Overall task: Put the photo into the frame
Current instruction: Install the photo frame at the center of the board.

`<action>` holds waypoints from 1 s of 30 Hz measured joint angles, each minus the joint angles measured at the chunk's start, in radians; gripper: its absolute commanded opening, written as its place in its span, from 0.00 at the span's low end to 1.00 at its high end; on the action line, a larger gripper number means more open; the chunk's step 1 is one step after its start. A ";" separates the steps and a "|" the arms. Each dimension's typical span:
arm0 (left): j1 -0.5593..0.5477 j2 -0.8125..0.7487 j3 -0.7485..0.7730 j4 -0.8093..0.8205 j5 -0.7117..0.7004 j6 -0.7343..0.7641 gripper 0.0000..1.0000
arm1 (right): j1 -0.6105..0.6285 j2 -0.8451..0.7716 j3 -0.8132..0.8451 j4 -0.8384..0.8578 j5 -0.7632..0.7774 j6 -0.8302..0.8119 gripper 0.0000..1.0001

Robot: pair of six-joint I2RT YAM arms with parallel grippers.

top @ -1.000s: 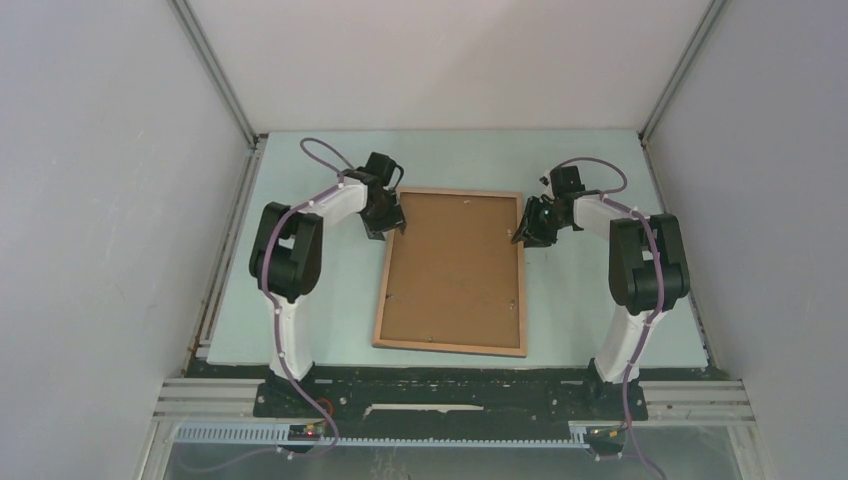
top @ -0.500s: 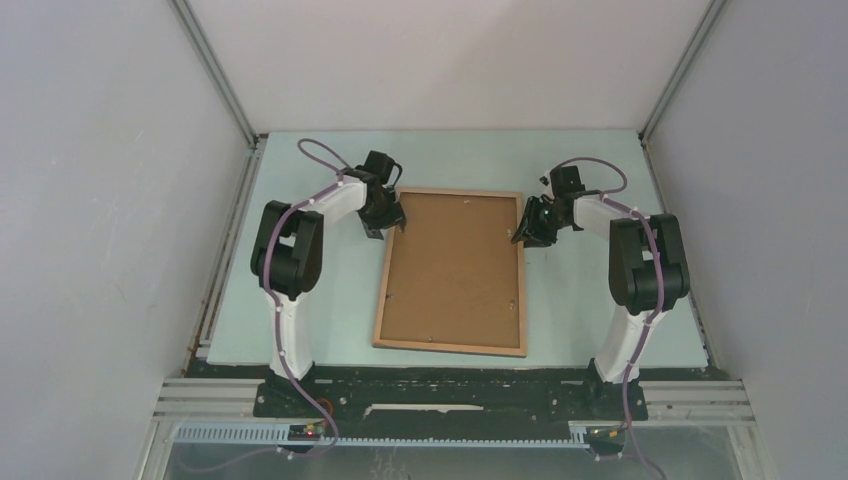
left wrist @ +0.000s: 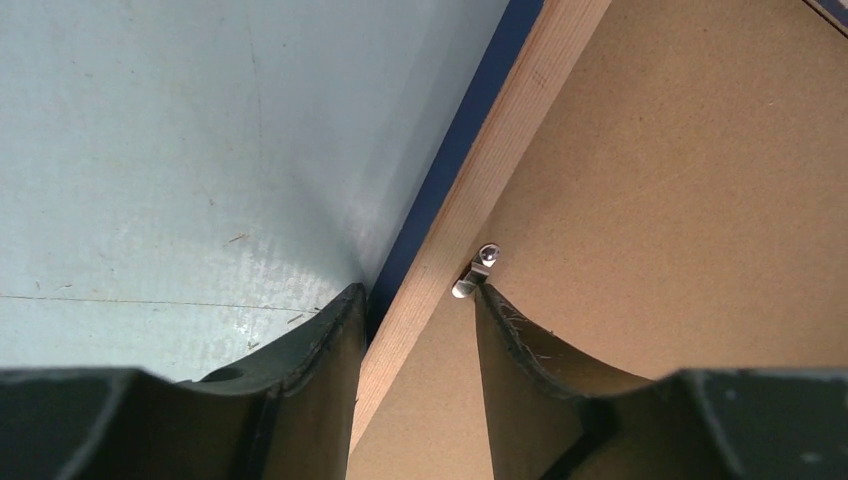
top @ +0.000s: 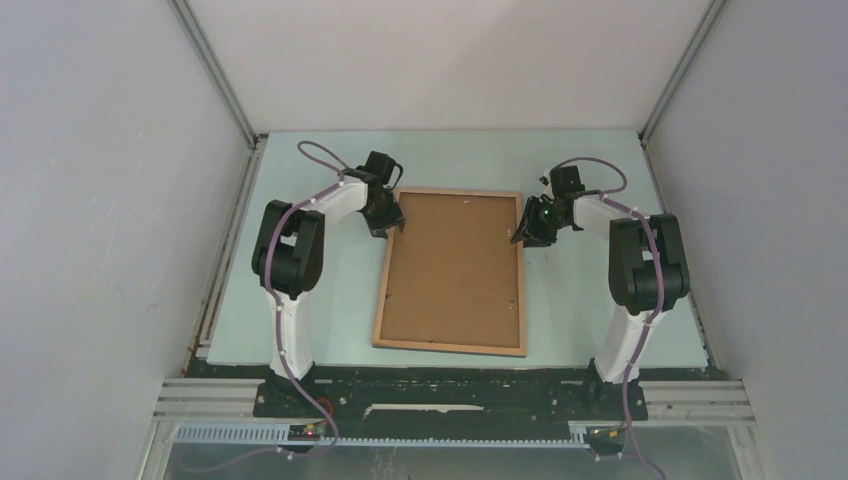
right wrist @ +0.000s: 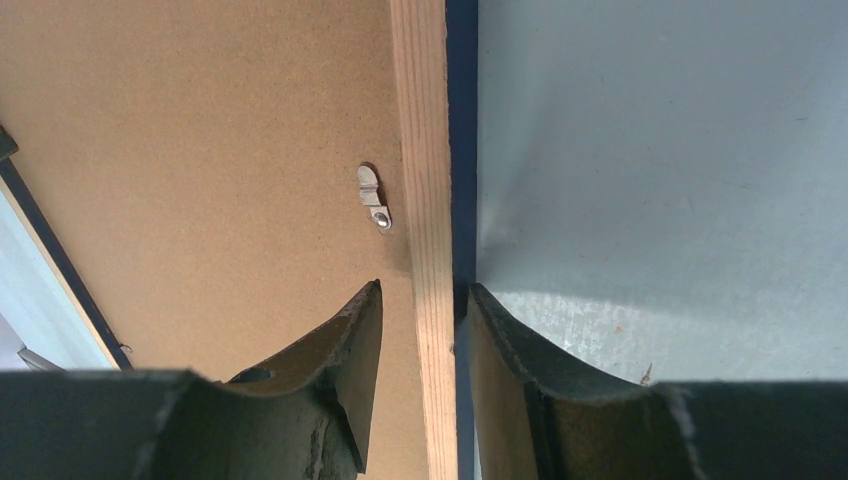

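The frame (top: 381,300) lies flat on the table with its wood-brown face up, and the plain brown backing board (top: 455,270) fills it. The photo is hidden. My left gripper (top: 393,222) is open astride the frame's left rail (left wrist: 500,140) near the far corner. Its inner finger (left wrist: 510,340) rests on the board beside a small metal clip (left wrist: 475,272). My right gripper (top: 524,232) is open astride the right rail (right wrist: 420,120). Its outer finger (right wrist: 500,340) is against the navy outer edge, and another clip (right wrist: 373,197) lies just ahead.
The pale blue-grey table top (top: 300,290) is walled by white panels on the left, right and far sides. The frame's near edge lies close to the dark base rail (top: 450,385) where both arms are bolted.
My left gripper has closed slightly astride the left rail. The right gripper and the frame have not visibly moved.
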 measured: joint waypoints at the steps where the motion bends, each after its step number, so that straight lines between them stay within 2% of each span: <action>1: 0.000 0.000 0.000 0.001 0.001 -0.005 0.45 | 0.000 0.000 0.000 0.001 0.000 0.000 0.44; 5: 0.002 0.000 0.000 0.005 0.005 -0.022 0.42 | 0.000 0.000 0.000 0.002 0.000 0.000 0.44; 10: 0.019 -0.002 -0.013 0.019 0.033 -0.050 0.33 | 0.001 0.000 0.000 0.002 0.000 0.000 0.44; 19: 0.063 -0.065 -0.142 0.171 0.086 -0.137 0.25 | 0.004 0.000 0.000 0.004 -0.006 0.000 0.44; 27: 0.069 -0.092 -0.193 0.238 0.090 -0.146 0.25 | 0.005 0.000 0.000 0.008 -0.009 -0.002 0.44; 30: 0.069 -0.104 -0.214 0.261 0.082 -0.140 0.31 | 0.006 0.000 0.000 0.011 -0.013 -0.001 0.44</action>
